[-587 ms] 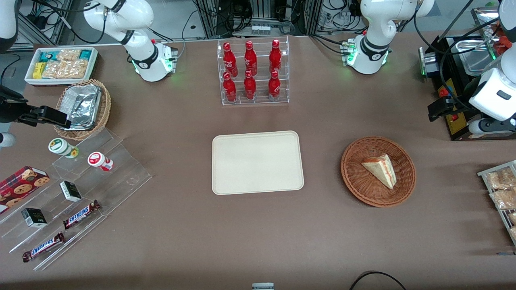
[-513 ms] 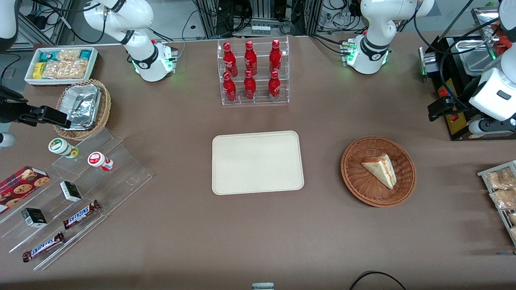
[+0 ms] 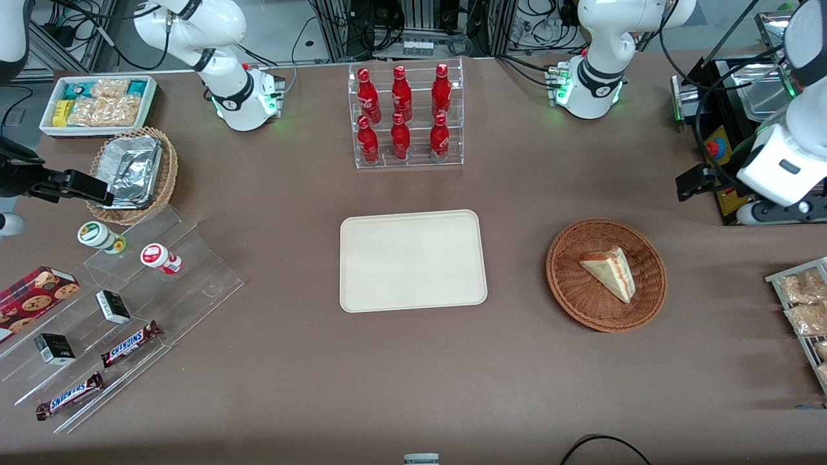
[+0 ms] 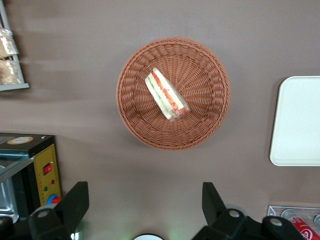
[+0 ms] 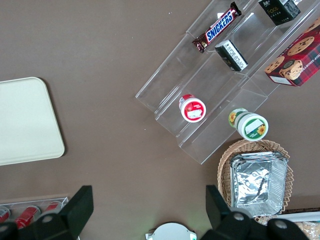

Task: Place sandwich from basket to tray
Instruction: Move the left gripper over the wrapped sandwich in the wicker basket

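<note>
The sandwich (image 3: 610,272), a pale bread wedge with red and green filling, lies in the round reddish-brown wicker basket (image 3: 563,284). The cream tray (image 3: 412,260) lies flat in the middle of the table, beside the basket toward the parked arm's end. My left gripper (image 3: 687,185) hangs high above the table, farther from the front camera than the basket and toward the working arm's end. In the left wrist view the gripper (image 4: 144,200) is open and holds nothing, its dark fingers (image 4: 75,201) wide apart; the sandwich (image 4: 166,95), basket (image 4: 200,65) and tray (image 4: 300,120) show there.
A black appliance with steel pans (image 3: 733,123) stands right by the left arm. A rack of snack packets (image 3: 801,303) sits at the table's working-arm end. A clear rack of red bottles (image 3: 406,116) stands farther back than the tray. Acrylic steps with snacks (image 3: 129,303) lie toward the parked arm's end.
My left gripper and wrist have shifted a little toward the middle of the table, closer to the basket. The sandwich, basket and tray have not moved.
</note>
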You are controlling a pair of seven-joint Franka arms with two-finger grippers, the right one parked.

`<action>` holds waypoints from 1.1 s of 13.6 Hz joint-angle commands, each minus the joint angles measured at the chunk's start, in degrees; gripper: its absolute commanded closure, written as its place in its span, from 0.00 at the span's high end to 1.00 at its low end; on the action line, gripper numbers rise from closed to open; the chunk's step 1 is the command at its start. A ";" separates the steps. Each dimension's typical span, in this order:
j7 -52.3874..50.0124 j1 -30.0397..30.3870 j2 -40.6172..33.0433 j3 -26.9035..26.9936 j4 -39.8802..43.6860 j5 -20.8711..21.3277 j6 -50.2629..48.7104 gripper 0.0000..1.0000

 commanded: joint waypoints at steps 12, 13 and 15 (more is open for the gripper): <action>-0.18 0.29 0.59 -0.25 -26.72 -2.31 30.92 1.00; -0.36 0.20 0.77 -0.25 -28.13 -2.31 33.12 1.00; -0.54 0.20 1.38 -0.25 -29.81 -2.40 35.77 1.00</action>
